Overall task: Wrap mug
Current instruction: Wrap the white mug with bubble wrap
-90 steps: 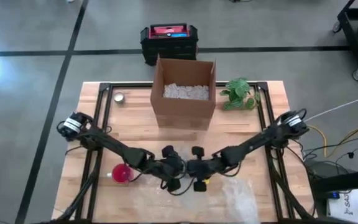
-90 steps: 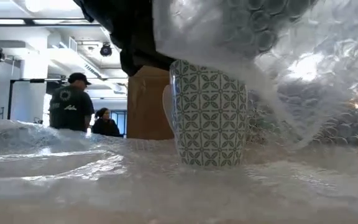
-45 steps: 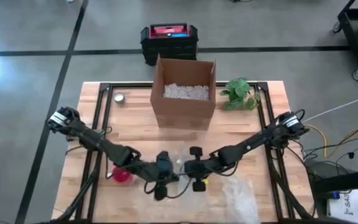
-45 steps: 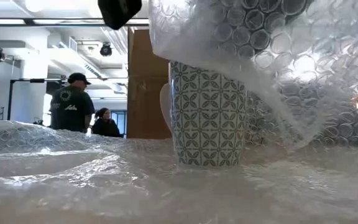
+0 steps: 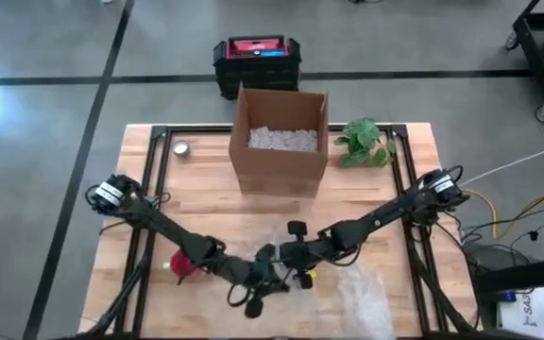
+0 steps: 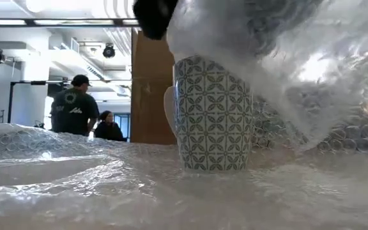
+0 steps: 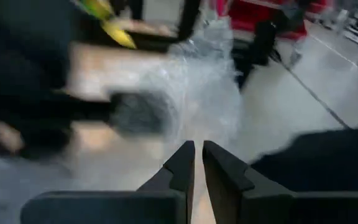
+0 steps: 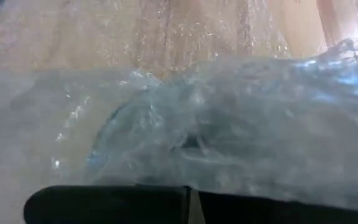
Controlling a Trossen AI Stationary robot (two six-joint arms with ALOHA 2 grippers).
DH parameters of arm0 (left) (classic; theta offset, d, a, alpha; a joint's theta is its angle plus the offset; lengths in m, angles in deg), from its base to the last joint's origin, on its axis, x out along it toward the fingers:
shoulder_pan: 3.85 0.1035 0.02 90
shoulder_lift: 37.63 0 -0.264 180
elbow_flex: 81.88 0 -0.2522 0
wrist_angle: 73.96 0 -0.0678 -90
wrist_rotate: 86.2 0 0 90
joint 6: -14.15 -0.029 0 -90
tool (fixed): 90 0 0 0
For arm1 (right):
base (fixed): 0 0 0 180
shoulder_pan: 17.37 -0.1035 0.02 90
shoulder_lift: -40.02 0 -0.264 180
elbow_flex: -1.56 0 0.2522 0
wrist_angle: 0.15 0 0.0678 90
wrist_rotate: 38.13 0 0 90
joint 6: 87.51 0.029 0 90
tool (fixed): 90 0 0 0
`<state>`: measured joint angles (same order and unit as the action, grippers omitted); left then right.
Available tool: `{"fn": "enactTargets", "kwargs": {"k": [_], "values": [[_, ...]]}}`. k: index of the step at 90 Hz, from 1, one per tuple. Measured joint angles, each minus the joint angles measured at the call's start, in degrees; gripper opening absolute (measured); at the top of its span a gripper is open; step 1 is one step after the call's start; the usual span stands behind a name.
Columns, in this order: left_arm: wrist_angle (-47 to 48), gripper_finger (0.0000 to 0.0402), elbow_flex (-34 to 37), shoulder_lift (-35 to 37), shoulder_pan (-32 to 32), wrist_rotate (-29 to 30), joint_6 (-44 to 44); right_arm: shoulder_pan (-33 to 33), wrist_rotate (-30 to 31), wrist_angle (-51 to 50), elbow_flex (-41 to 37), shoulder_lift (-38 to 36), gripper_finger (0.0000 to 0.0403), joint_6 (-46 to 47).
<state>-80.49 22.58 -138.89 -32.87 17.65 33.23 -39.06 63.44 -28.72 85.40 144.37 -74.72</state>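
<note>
I see the patterned mug (image 6: pixel 213 115) upright on the bubble wrap (image 6: pixel 75 185), my right gripper (image 8: pixel 190 199) seemingly pinching the raised flap over it, left gripper (image 7: pixel 198 163) pressed together beside it, so a tug could tip it.

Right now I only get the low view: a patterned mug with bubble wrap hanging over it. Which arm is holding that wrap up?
Observer: The right wrist view shows the right end effector closed, apparently pinching the bubble wrap.
Operator: And the left one?
Observer: The left end effector is closed too, with nothing visible between its fingers.
Operator: What's that brown wall behind?
Observer: An open cardboard box holding white filler.
</note>
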Motion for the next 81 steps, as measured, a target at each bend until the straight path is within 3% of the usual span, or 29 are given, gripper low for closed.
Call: {"fn": "enactTargets", "kwargs": {"k": [25, 39, 60, 81], "values": [[15.78, 0.002, 0.0, -0.08, 4.67, 5.04, 7.46, 0.0, 0.32, -0.65, -0.09, -0.64, 0.0, 0.05], [16.32, 0.002, 0.02, -0.12, 5.17, 7.03, 9.09, 0.0, 0.22, -4.99, 1.39, -3.17, 0.0, 0.04], [16.69, 0.002, 0.09, -0.23, 5.34, 8.81, 11.26, -0.48, -0.43, -20.26, 8.91, -6.87, 0.0, 0.11], [16.72, 0.002, 0.09, -0.23, 5.34, 9.38, 11.73, -2.53, -0.44, -16.25, 9.27, -5.86, 0.0, -1.97]]}}
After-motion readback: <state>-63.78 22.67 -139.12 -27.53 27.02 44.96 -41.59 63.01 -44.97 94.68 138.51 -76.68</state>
